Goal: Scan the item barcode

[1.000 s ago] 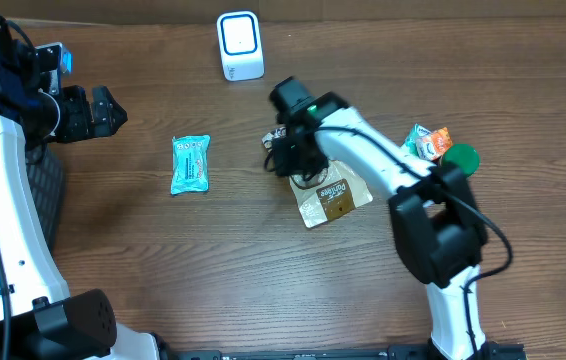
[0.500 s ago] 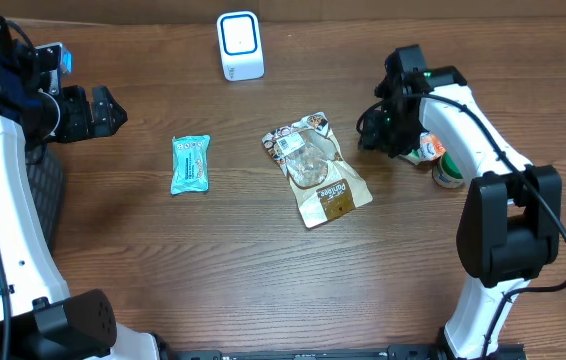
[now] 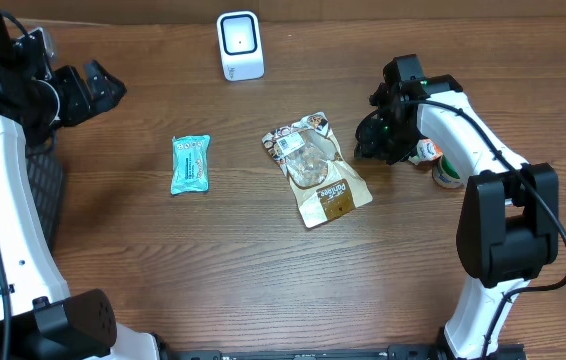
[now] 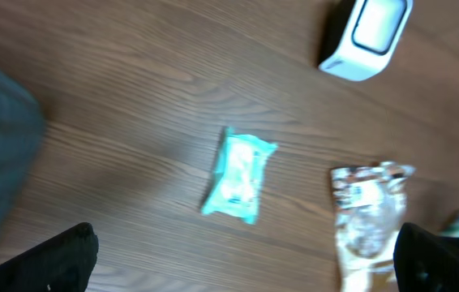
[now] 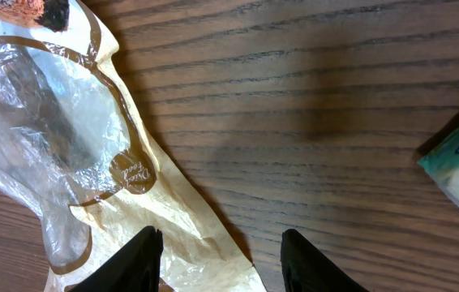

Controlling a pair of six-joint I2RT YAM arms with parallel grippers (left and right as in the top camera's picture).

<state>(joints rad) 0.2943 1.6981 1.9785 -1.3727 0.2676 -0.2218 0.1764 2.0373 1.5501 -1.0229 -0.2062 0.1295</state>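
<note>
Your right gripper point(image 3: 372, 137) points downward, jaws partly spread and empty; the snack bag point(image 3: 315, 172) lies just beside them. Your left gripper point(image 3: 98, 86), well apart from it, gapes wide, grasping nothing.

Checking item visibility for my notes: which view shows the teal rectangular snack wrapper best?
Overhead: the teal rectangular snack wrapper lies whole and sharp. Left wrist shows it blurred; right wrist misses it.

Left arm point(image 3: 8, 200) and right arm point(image 3: 468, 130): white shells, black joints, thin black cables.
</note>
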